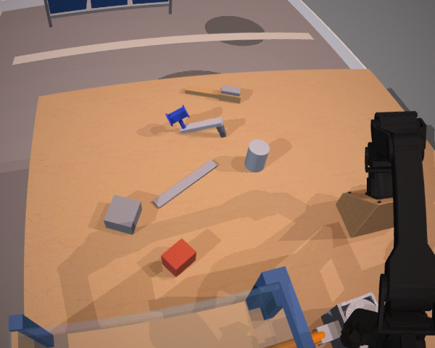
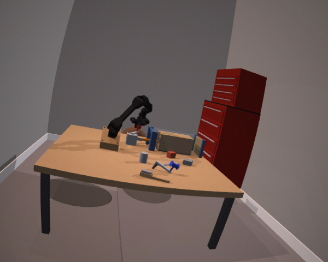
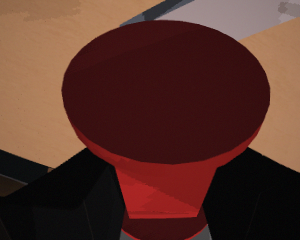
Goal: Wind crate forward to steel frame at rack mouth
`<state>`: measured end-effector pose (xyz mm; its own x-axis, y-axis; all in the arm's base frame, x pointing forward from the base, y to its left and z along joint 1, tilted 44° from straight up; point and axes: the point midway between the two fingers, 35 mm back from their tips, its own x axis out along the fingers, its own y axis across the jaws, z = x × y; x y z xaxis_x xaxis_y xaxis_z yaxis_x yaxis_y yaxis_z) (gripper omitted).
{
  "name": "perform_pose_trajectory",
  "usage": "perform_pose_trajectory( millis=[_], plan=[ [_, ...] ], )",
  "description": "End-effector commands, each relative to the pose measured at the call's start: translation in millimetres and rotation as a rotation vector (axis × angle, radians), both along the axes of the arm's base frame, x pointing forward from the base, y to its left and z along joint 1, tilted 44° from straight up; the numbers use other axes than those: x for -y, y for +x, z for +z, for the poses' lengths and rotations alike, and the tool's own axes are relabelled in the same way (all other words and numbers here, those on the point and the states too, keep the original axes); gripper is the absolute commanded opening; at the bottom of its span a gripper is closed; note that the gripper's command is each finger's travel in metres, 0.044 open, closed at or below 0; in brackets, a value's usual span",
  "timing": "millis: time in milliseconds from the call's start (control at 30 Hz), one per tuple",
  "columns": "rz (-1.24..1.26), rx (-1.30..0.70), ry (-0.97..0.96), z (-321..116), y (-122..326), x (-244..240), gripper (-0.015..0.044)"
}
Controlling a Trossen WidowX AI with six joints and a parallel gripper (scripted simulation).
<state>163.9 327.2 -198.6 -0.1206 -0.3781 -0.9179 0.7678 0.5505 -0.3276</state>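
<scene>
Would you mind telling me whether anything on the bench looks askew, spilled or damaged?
Nothing looks spilled or damaged. The one slightly odd thing is the blue-knobbed crank: it lies on its side, its knob pointing off at a slant. For a loose tool, that seems harmless.

A light wooden table with dark legs carries scattered things. Along one long edge lies a tan brush-shaped piece topped by a small grey block. Beside it is a grey crank with a blue spool-shaped knob. Near the crank, a grey cylinder stands upright. A flat grey bar lies diagonally between the cylinder and a grey block. A red block sits near the blue-framed clear cubby. A grey winch stands just outside the cubby's end.
</scene>
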Motion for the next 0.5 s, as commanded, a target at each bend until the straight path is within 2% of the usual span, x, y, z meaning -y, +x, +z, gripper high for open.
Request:
perform_pose_trajectory(
  millis=[0, 467],
  plan=[
    [0.011, -0.05, -0.006, -3, -26, -2, 0.0],
    [0.011, -0.051, -0.006, -4, -42, 0, 0.0]
  ],
)
